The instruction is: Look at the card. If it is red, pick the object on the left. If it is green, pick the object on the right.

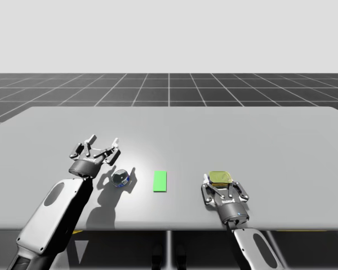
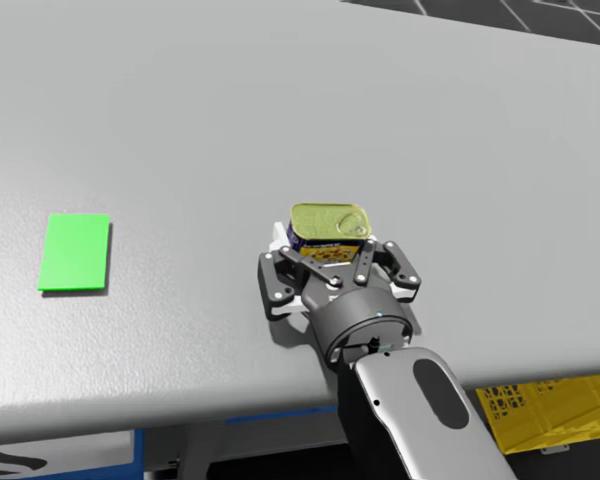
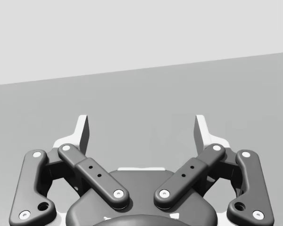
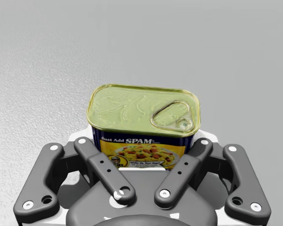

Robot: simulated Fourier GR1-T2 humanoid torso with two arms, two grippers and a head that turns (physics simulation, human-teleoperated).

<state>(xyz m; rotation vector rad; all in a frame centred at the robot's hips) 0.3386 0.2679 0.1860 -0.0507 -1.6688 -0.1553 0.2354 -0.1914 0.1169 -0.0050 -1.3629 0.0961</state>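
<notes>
1 green card [image 1: 160, 181] lay flat on the grey tabletop [image 1: 242, 135], between 2 cans. To its left sat 1 small round can [image 1: 120, 179] with a silver top. To its right, the task's thing, 1 rectangular can with a gold pull-tab lid [image 1: 219, 178], stood near the tabletop's front edge.

My right gripper [image 1: 220, 185] was at that rectangular can. In the right wrist view the can [image 4: 141, 113] sat upright between the 2 fingers [image 4: 205, 136], which pressed against its 2 short sides, so the gripper [image 4: 141, 136] was closed on it. In the head view the same gripper [image 2: 327, 245] clasped the can [image 2: 327, 225] from the near side, well to the right of the card [image 2: 74, 252]. I could not tell whether the can's base was on the tabletop or just off it.

My left gripper [image 1: 104, 142] hovered just behind and to the left of the round can, apart from it. In the left wrist view its 2 fingers [image 3: 82, 134] stood spread wide, and between them the gripper [image 3: 141, 132] had only bare tabletop.
</notes>
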